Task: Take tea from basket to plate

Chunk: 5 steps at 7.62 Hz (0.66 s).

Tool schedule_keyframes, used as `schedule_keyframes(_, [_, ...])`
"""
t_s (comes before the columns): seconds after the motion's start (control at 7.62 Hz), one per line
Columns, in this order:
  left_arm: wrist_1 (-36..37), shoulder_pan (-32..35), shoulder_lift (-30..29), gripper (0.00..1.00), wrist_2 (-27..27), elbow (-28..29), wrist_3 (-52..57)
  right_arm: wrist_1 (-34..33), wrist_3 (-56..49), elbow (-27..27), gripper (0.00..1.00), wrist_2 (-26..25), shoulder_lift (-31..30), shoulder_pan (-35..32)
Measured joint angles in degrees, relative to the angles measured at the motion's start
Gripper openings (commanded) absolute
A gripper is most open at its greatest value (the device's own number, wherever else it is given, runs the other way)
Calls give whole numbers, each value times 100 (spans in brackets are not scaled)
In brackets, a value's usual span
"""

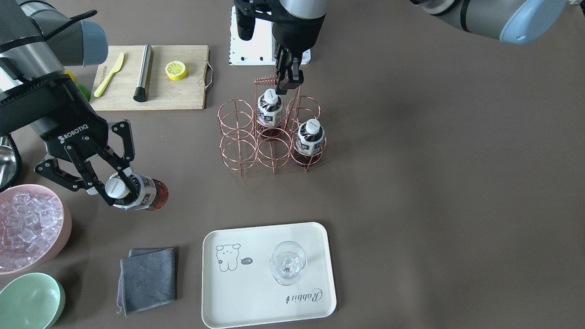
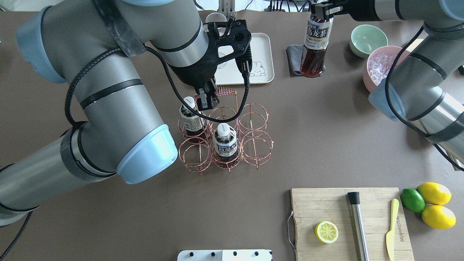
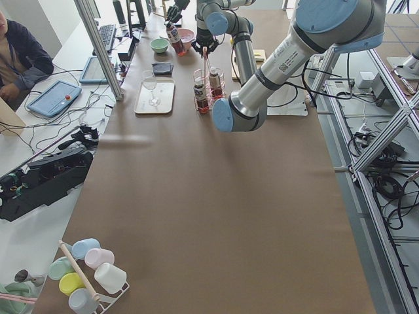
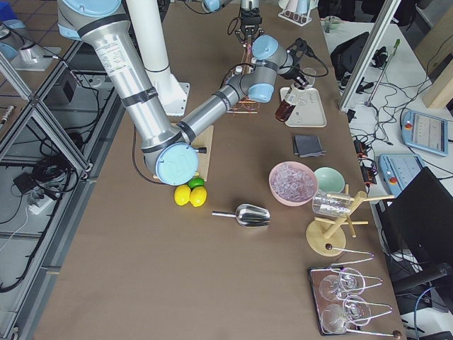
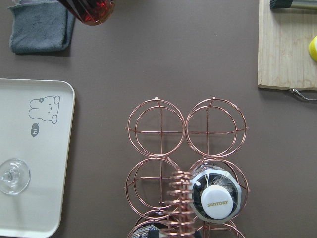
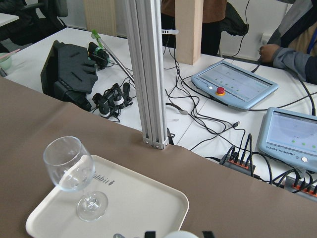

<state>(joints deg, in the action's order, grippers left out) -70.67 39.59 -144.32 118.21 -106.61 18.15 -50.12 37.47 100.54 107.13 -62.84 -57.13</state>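
My right gripper (image 1: 117, 189) is shut on the white cap of a tea bottle (image 1: 145, 194) and holds it tilted in the air, left of the plate in the front-facing view. In the overhead view the bottle (image 2: 314, 40) hangs over the grey cloth. The copper wire basket (image 1: 237, 151) holds two more tea bottles (image 1: 269, 108) (image 1: 311, 138). My left gripper (image 1: 288, 83) is shut on the end of the basket's coiled handle (image 1: 265, 81). The cream bear plate (image 1: 247, 297) carries a clear glass (image 1: 288, 262).
A wooden cutting board (image 1: 183, 91) with a lemon half, a metal muddler and a yellow knife lies behind the basket. A pink tub of ice (image 1: 64, 228), a green bowl (image 1: 27, 301) and a grey cloth (image 1: 148, 278) sit beside the plate. Lemons and a lime (image 2: 411, 200) lie by the board.
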Motion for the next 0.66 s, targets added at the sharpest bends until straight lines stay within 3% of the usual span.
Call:
schedule_keyframes(0.39, [0,11,0,0,0,6,24,1610,423,-2046,0,-788,1011,1])
schedule_keyframes(0.66, [0,13,0,0,0,9,37,1913,969,-2668,0,-1623,1492,367])
